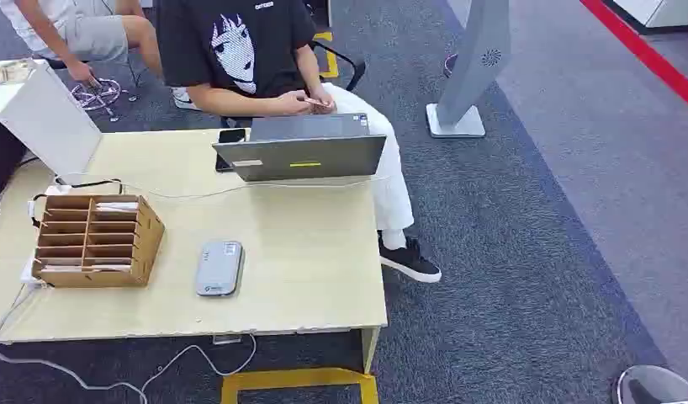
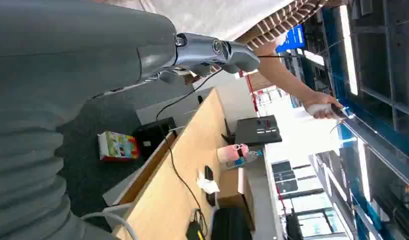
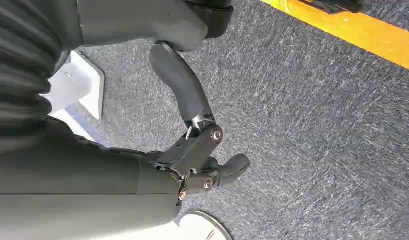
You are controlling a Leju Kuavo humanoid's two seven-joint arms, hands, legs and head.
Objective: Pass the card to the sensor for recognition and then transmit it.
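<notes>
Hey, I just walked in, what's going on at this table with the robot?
Nothing on the table is being handled right now. The wooden card rack sits at the table's left end with cards in its slots, and the grey sensor lies flat beside it, untouched. The robot's right hand hangs over the carpet holding nothing, fingers partly curled. Its left hand is raised, and I can't tell whether it holds anything. A seated person behind the laptop is fiddling with something small.

A pale wooden table (image 1: 307,278) stands on grey-blue carpet (image 1: 526,252), with a red floor stripe (image 1: 643,50) and yellow tape (image 1: 299,380)
</notes>
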